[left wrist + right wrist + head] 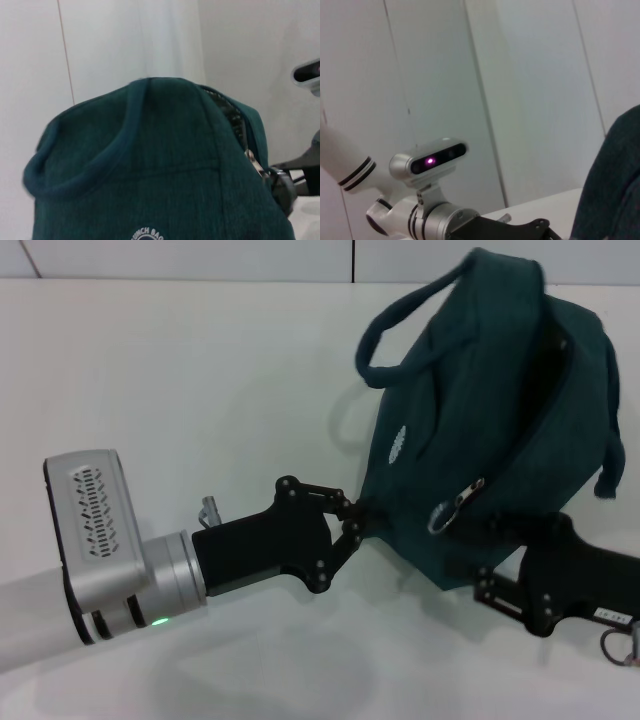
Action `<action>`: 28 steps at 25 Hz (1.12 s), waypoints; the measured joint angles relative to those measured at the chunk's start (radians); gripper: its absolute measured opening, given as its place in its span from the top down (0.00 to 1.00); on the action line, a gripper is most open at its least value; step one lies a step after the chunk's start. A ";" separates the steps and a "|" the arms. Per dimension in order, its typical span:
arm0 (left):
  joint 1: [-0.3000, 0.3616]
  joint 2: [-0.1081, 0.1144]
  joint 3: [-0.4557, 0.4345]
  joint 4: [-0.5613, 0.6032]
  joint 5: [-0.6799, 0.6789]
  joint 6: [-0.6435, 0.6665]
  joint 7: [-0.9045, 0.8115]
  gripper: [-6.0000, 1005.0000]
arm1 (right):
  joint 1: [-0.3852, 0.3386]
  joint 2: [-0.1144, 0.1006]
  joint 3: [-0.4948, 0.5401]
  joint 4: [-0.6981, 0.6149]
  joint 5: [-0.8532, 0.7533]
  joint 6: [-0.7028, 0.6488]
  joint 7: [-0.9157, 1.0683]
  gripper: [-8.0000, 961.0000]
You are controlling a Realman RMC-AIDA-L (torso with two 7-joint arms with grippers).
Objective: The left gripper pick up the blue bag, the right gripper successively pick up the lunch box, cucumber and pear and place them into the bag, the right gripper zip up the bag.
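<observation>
While gripped on one side, blue bag [480, 440]

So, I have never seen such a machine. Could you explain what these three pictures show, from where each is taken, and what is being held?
It is a robot with two arms, each ending in a gripper. The head view looks down from the robot's head onto a white table. The left gripper grips the edge of a dark teal bag, lifted and tilted. The right gripper is at the bag's lower side, near the zip pull; its fingers are hidden. The other two pictures come from cameras on the wrists: the left one sees the bag up close, the right one sees the left arm's camera. No food or box shows anywhere.
</observation>
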 joint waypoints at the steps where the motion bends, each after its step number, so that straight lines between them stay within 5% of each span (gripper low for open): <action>1: 0.000 0.000 0.000 0.000 0.000 0.000 0.000 0.94 | 0.002 0.002 0.002 -0.001 -0.008 0.002 0.001 0.77; 10: -0.001 0.000 0.000 0.000 0.003 0.000 -0.006 0.94 | 0.000 0.008 0.035 -0.003 -0.010 0.007 -0.004 0.48; 20: -0.001 0.000 0.000 0.000 0.005 0.001 -0.006 0.94 | 0.003 0.008 0.037 -0.004 -0.008 -0.001 0.000 0.47; 23: -0.001 0.000 0.000 0.000 0.006 0.002 -0.004 0.94 | 0.003 0.008 0.037 -0.004 -0.008 -0.002 -0.003 0.57; 28: -0.001 0.000 0.000 0.000 0.006 0.002 -0.003 0.94 | 0.004 0.008 0.037 -0.004 -0.008 -0.004 -0.001 0.57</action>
